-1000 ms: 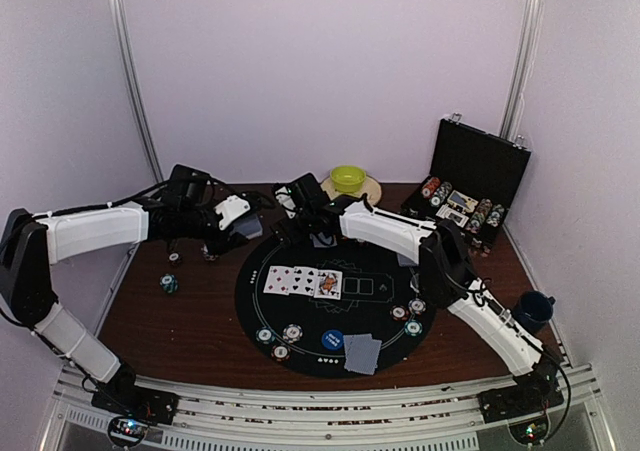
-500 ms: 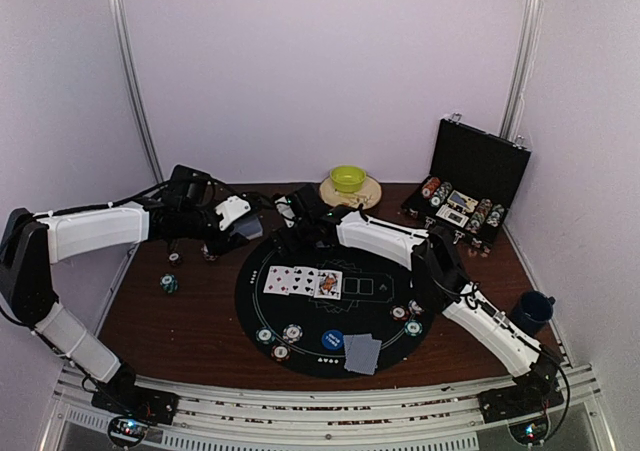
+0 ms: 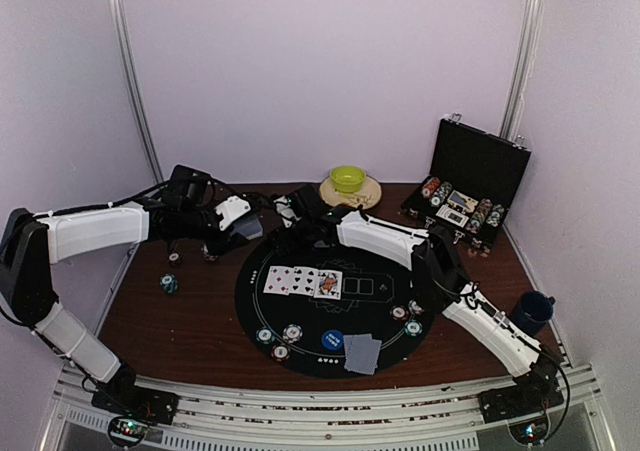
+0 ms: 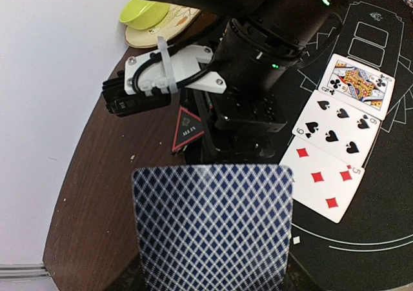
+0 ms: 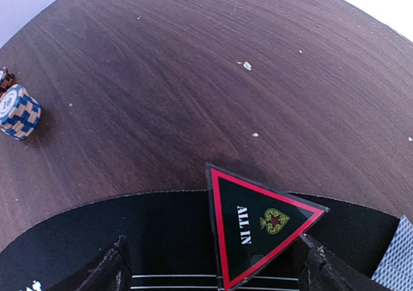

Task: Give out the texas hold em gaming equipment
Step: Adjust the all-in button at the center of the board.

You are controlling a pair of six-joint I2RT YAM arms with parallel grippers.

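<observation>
Poker chips (image 3: 169, 284) lie loose on the wooden table (image 3: 150, 321) at far left, apart from the round black mat (image 3: 310, 316). Beside them the left gripper (image 3: 238, 227) is clamped on a deck of blue-backed playing cards (image 4: 213, 230), held off the table just beyond the mat's left rim. Its fingers show at both sides of the deck in the left wrist view.

Next rightward, the right gripper (image 5: 215, 259) stands over the mat's far-left edge with jaws spread wide, grasping nothing. The red-bordered triangle marker (image 5: 255, 230), lettered ALL IN, sits between the two fingers (image 5: 113, 271), its upper corner over bare wood and the rest over the mat. Whether either finger touches it cannot be told. In that view a blue-and-tan chip stack (image 5: 18, 113) sits on the wood at left.

At mat centre three face-up cards (image 3: 300, 281) lie side by side: five of diamonds, a spade card, queen of clubs. Along the near rim lie three striped chips (image 3: 292, 332), a blue disc (image 3: 332, 340) and two face-down cards (image 3: 362, 353). Three more chips (image 3: 410, 316) lie toward the right rim.

Behind, a green bowl (image 3: 348, 178) sits on its plate. At right stand an open chip case (image 3: 470, 196) and a dark blue mug (image 3: 532, 311).
</observation>
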